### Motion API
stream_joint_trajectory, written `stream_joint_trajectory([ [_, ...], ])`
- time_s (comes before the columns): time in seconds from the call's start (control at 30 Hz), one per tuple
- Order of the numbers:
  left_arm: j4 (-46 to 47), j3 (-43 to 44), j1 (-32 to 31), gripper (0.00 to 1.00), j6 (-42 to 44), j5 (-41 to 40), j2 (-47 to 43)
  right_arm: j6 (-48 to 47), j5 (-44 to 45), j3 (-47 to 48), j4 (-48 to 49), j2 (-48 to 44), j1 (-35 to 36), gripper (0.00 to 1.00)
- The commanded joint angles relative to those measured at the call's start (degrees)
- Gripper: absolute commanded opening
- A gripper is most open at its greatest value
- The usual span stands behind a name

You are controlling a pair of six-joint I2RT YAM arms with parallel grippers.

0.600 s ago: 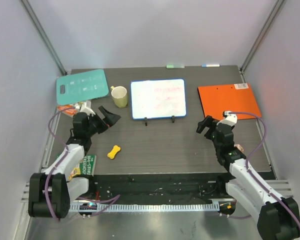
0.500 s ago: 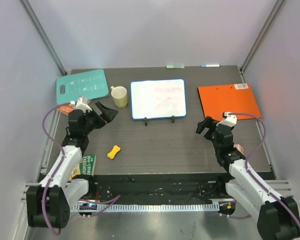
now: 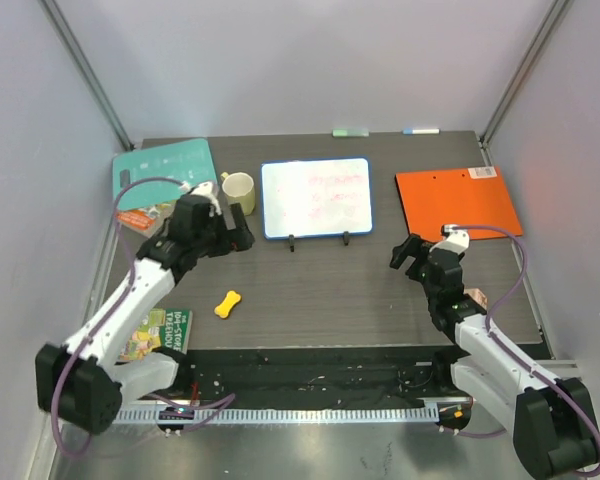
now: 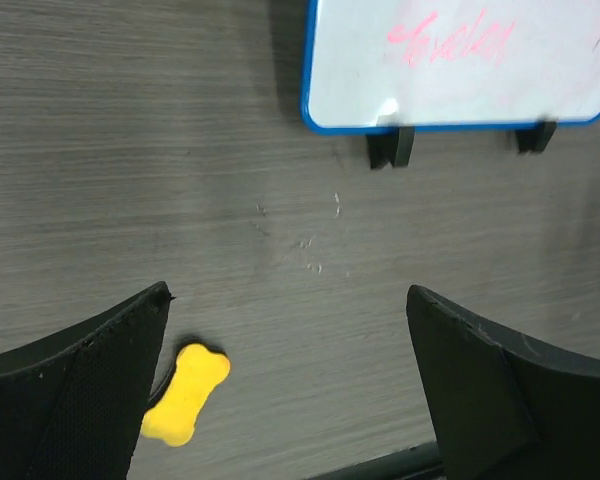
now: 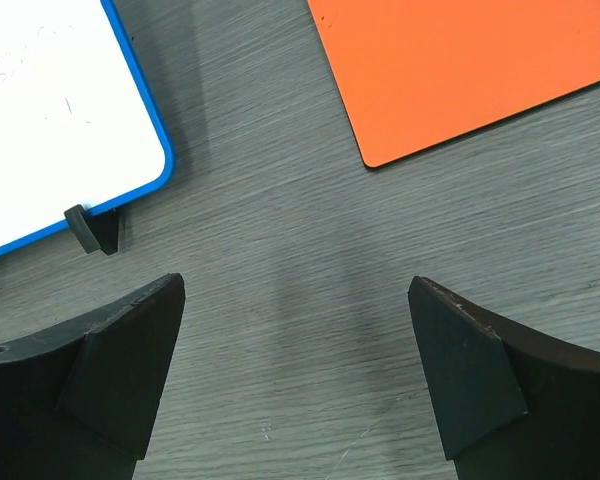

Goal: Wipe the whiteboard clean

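Left gripper [image 3: 232, 236]: swung inward from teal cutting board [image 3: 165, 172] side, now just beside pale yellow mug [image 3: 239, 193]; black wedge fingers spread wide, nothing between. Yellow bone-shaped piece [image 4: 185, 393] lies well below left gripper on dark wood-grain table [image 3: 320, 285].

Whiteboard [image 3: 316, 198]: table centre, far half. Glossy white face, thin blue rounded frame, faint red writing. Long axis left-right; two black feet on near edge, toward arms.

Right gripper [image 3: 405, 252]: position almost unchanged, fingers spread, empty. Flat orange folder [image 3: 458, 200] beyond it.
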Motion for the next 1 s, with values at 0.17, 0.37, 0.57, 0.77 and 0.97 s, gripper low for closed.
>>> stream_joint_trajectory([
  [0.17, -29.54, 17.15, -9.44, 1.00, 15.91, -17.01, 20.34, -0.46, -0.70, 0.72, 2.97, 1.14, 0.20, 1.00],
  [0.37, -26.82, 10.99, -9.45, 0.77, 17.07, -12.28, 21.58, -1.25, -2.20, 0.55, 3.58, 1.14, 0.11, 1.00],
  [0.57, -26.03, 9.93, -9.53, 0.70, 17.25, -9.10, 22.36, -1.34, -2.28, 0.72, 3.58, 1.50, 0.11, 1.00],
  [0.77, -26.64, 10.73, -9.62, 0.68, 17.60, -6.19, 26.32, -1.25, -2.20, 0.72, 3.58, 1.50, 0.11, 1.00],
  [0.97, -27.61, 11.52, -9.62, 0.66, 17.60, -4.17, 31.16, -1.25, -2.20, 0.90, 3.50, 1.76, 0.20, 1.00],
])
